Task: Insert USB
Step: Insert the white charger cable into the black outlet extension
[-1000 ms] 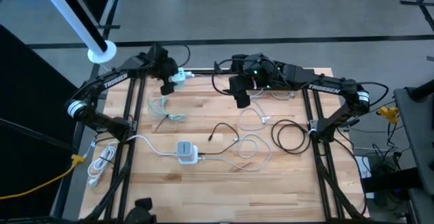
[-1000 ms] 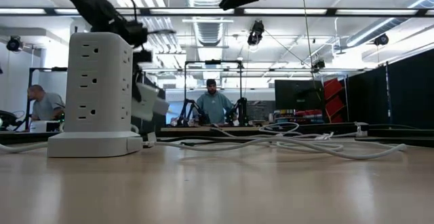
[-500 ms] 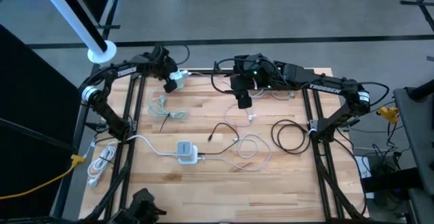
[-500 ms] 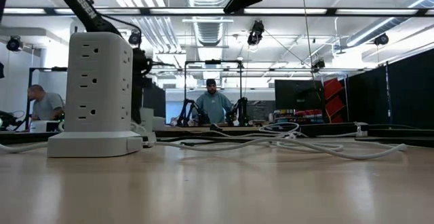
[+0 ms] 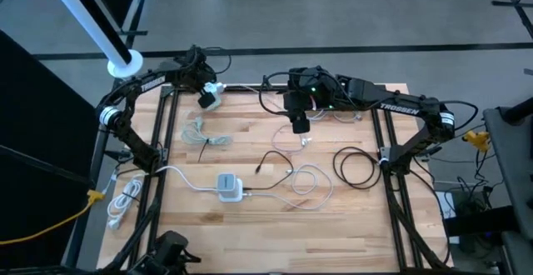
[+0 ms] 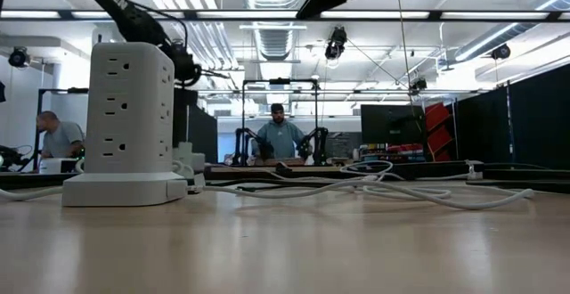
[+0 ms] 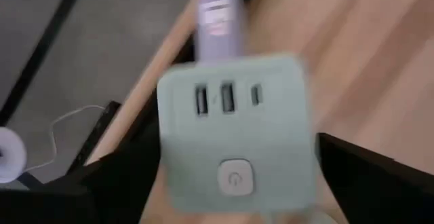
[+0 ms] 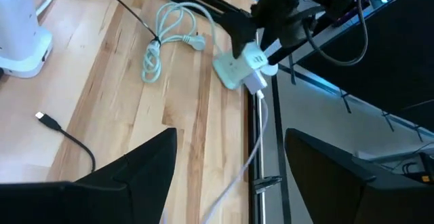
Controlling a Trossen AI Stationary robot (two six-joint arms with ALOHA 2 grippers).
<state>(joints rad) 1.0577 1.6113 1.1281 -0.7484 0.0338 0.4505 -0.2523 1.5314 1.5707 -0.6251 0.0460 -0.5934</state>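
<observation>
USB ports face the left wrist camera on a pale green cube charger (image 7: 234, 139), which sits squarely between the left gripper's (image 7: 230, 183) two dark fingers (image 7: 359, 176); the fingers are spread wide around it and do not grip it. A power button shows on the same face below the ports, and a white plug is pushed in at the cube's far side. In the high view the left gripper (image 5: 204, 94) is open over the cube charger (image 5: 208, 98) at the far left corner of the wooden table (image 5: 250, 233), just above its edge.

The right gripper (image 5: 299, 125) hangs over the far middle of the table with its fingers (image 8: 129, 176) spread wide and nothing between them (from its wrist camera the cube charger (image 8: 245, 66) shows well ahead, just released by the other arm).

A black USB cable (image 5: 283, 160) lies loose in the middle of the table, its plug end (image 8: 45, 118) bare on the wood and well apart from both grippers. Near it stands a white tower power strip (image 5: 229, 187), and a coiled pale green cord (image 5: 200, 133) lies near the left gripper. A black coiled cable (image 5: 356, 167) lies toward the right side, with loops of white cable (image 5: 310, 179) between it and the tower.
</observation>
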